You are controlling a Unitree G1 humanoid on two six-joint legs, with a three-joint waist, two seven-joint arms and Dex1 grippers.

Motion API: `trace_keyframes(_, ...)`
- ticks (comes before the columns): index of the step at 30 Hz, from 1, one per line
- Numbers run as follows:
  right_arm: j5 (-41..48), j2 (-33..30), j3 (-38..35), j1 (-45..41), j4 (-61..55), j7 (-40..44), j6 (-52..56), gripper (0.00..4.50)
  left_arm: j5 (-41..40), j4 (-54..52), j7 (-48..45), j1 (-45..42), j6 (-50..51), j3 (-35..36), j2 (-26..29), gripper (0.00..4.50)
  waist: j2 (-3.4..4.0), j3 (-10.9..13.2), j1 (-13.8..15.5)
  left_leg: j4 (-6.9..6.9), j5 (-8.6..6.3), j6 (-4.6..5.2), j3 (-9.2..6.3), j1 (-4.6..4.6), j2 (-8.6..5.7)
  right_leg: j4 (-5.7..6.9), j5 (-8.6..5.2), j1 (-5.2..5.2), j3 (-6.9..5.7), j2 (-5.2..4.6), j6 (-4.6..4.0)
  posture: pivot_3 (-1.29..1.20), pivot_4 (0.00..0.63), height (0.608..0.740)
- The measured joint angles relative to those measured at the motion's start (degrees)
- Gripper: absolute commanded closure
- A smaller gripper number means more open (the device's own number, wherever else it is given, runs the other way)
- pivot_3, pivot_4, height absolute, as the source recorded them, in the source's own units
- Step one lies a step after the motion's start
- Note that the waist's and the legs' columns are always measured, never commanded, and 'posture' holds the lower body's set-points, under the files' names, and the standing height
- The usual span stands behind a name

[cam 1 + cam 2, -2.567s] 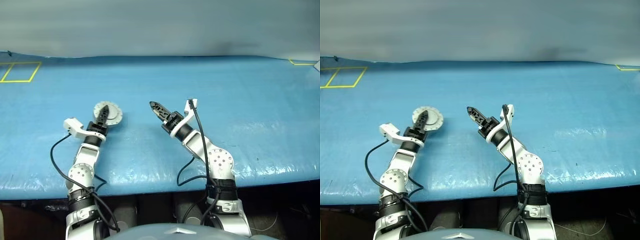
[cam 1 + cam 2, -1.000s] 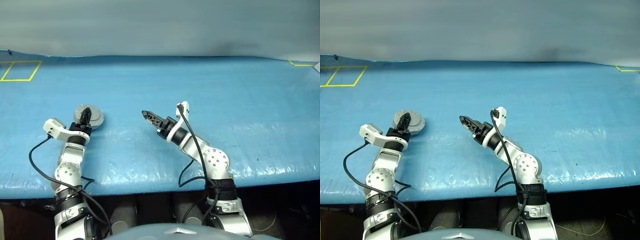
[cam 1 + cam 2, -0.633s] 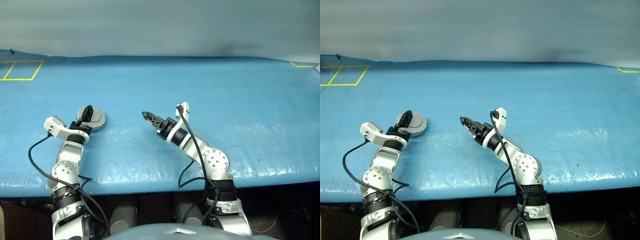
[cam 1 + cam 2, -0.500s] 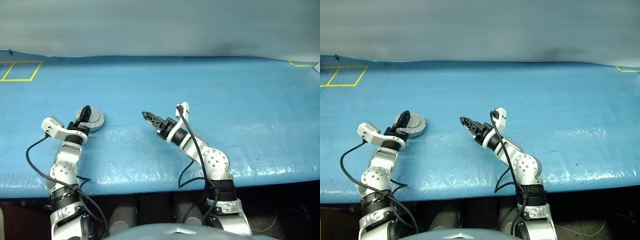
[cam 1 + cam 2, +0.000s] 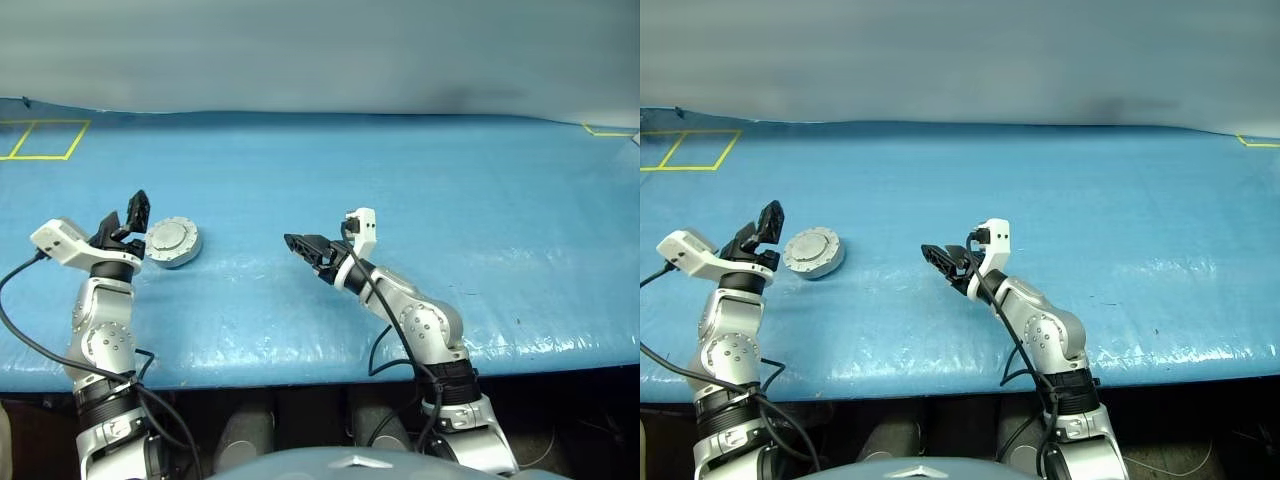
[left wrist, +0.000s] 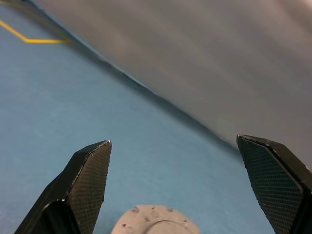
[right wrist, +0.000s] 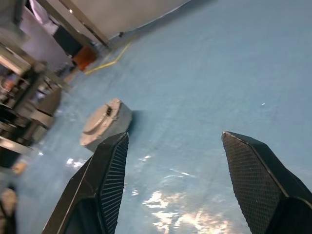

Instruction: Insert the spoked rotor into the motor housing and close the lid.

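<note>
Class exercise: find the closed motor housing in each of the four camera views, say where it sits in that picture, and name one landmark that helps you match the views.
Left eye view: motor housing, left of centre, beside the left gripper.
Right eye view: left of centre, on the blue table cover.
Left wrist view: bottom edge, between the fingers.
Right wrist view: left of centre.
Shared landmark: the yellow tape line.

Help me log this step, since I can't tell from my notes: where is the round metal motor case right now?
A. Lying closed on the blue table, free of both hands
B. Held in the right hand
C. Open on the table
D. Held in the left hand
A: the motor case lies shut on the blue table, beside the open left hand.
</note>
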Motion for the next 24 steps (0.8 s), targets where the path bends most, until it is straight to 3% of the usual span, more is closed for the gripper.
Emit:
trace_keyframes(3,-4.6,-1.7,0.3,0.8,-0.1,2.3,-6.7,1.28,0.8,-2.6,-6.3,1.4,0.6,-6.0,1.9,0.03,0.0,0.0,-0.2,-0.02,0.0,0.0,0.04,0.06,0.01,0.01,0.0,0.0,0.04,0.0,0.0,0.0,0.15,0.74)
trace_keyframes(5,-7.0,-4.1,0.1,1.3,-0.3,4.0,-9.9,1.28,3.1,-4.3,-11.7,3.2,2.9,-12.0,6.4,0.03,0.01,0.0,-0.6,-0.06,0.0,0.01,0.08,0.08,0.04,0.03,-0.01,0.0,0.06,0.02,-0.02,0.0,0.15,0.74)
trace_keyframes(11,-7.5,-11.3,-2.8,2.6,-1.4,10.2,-10.7,1.28,11.0,-6.0,-21.3,5.4,5.5,-24.0,13.8,0.03,0.03,0.0,-0.8,-0.08,-0.01,0.02,0.13,0.12,0.06,0.04,-0.17,-0.01,0.11,0.03,-0.29,0.0,0.15,0.74)
trace_keyframes(12,-7.5,-11.9,-3.0,3.0,-1.5,11.0,-10.6,1.28,11.7,-6.0,-21.9,5.4,5.5,-24.8,13.9,0.03,0.03,0.0,-0.8,-0.08,-0.01,0.02,0.13,0.12,0.08,0.04,-0.18,-0.01,0.11,0.04,-0.29,0.0,0.15,0.74)
trace_keyframes(15,-9.4,-15.5,-2.0,3.7,-1.4,13.6,-10.5,0.72,13.3,-5.8,-24.2,5.1,5.5,-26.2,14.4,0.0,0.03,0.0,-0.7,-0.07,-0.01,0.02,0.16,0.12,0.11,0.04,-0.18,-0.01,0.1,0.06,-0.3,0.0,0.15,0.74)
trace_keyframes(17,-11.2,-17.3,-1.9,3.9,-1.3,14.5,-10.5,0.05,14.3,-5.2,-25.3,4.8,5.3,-27.0,14.9,0.0,0.03,0.0,-0.7,-0.07,-0.01,0.02,0.17,0.13,0.11,0.04,-0.18,-0.01,0.11,0.05,-0.3,0.0,0.15,0.74)
trace_keyframes(24,-16.0,-18.7,0.4,4.2,-1.3,15.8,-10.6,0.02,18.0,-3.8,-27.6,4.0,5.1,-29.1,15.2,0.0,0.03,0.0,-0.4,-0.07,-0.01,0.02,0.18,0.12,0.11,0.04,-0.16,-0.01,0.11,0.04,-0.27,0.0,0.15,0.74)
